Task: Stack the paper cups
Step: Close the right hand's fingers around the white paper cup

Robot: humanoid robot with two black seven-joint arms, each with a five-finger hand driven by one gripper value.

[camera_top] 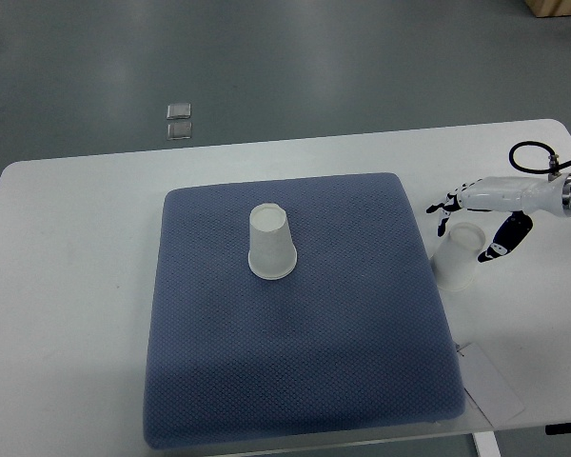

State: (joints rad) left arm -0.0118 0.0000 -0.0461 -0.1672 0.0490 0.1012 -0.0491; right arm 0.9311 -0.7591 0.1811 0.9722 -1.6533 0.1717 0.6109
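Right hand (476,224) fingers spread around tilted paper cup (457,256) beside mat (295,381).

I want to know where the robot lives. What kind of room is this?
Probably a lab or test room: a plain white table on a bare grey floor, with a blue mat laid out for two paper cups.

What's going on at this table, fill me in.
The robot's right hand reaches in from the right edge and has its fingers around a paper cup that sits upside down just off the right side of the blue mat. A second cup, also upside down, stands alone near the middle of the mat. The two are not yet stacked. The left arm is out of view.
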